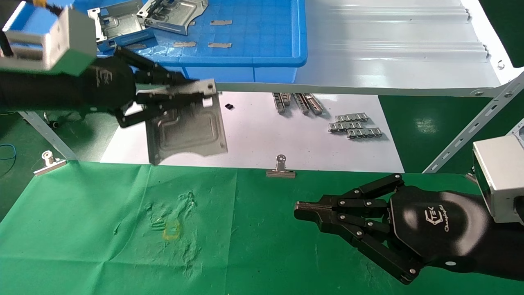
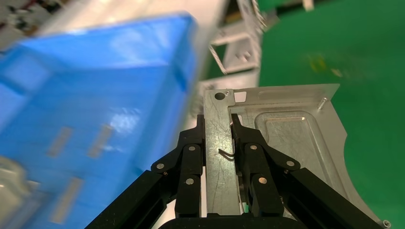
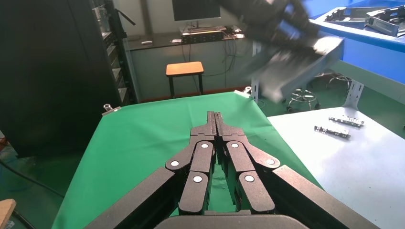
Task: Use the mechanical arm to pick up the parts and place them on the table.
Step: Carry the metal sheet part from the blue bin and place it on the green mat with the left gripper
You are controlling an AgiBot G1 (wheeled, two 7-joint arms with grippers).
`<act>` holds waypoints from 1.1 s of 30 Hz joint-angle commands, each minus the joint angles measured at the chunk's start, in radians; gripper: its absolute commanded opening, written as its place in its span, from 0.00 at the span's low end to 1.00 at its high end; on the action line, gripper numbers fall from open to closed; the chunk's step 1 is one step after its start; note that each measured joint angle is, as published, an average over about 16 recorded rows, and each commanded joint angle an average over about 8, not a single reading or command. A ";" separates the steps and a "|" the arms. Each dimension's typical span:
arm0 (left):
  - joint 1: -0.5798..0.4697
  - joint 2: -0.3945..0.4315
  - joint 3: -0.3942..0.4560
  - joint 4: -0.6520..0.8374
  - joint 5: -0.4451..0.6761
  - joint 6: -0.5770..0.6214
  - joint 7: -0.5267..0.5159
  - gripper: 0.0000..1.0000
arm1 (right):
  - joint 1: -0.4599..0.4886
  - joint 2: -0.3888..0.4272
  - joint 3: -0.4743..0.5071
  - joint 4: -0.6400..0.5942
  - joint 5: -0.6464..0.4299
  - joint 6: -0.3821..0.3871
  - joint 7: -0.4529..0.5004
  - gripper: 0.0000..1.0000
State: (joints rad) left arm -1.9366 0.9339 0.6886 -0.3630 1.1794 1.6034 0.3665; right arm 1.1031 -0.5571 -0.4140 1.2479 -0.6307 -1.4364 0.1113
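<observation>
My left gripper (image 1: 204, 92) is shut on the edge of a silver sheet-metal part (image 1: 188, 131) and holds it in the air over the white sheet, just in front of the blue bin. In the left wrist view the fingers (image 2: 188, 157) clamp a flat strip of the part (image 2: 286, 138). Two more parts (image 1: 118, 22) (image 1: 174, 12) lie in the blue bin (image 1: 254, 37). The green-cloth table (image 1: 102, 229) lies nearest me. My right gripper (image 1: 303, 211) is shut and empty, low over the cloth at the right; it also shows in the right wrist view (image 3: 216, 117).
The white sheet (image 1: 254, 131) carries small chain-like metal strips (image 1: 355, 126) (image 1: 297, 102). Binder clips (image 1: 281, 167) (image 1: 49, 162) sit on the cloth's far edge. A grey metal frame (image 1: 470, 131) slants at the right.
</observation>
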 commanded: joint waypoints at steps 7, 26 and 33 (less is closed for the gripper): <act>0.135 -0.085 0.130 -0.157 -0.060 -0.007 0.060 0.00 | 0.000 0.000 0.000 0.000 0.000 0.000 0.000 0.00; 0.248 -0.044 0.317 -0.021 -0.060 -0.064 0.272 0.00 | 0.000 0.000 0.000 0.000 0.000 0.000 0.000 0.00; 0.252 -0.003 0.317 0.084 -0.054 -0.095 0.355 0.00 | 0.000 0.000 0.000 0.000 0.000 0.000 0.000 0.00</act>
State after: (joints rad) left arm -1.6869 0.9294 1.0067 -0.2856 1.1271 1.5095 0.7181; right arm 1.1031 -0.5571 -0.4141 1.2479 -0.6306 -1.4364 0.1112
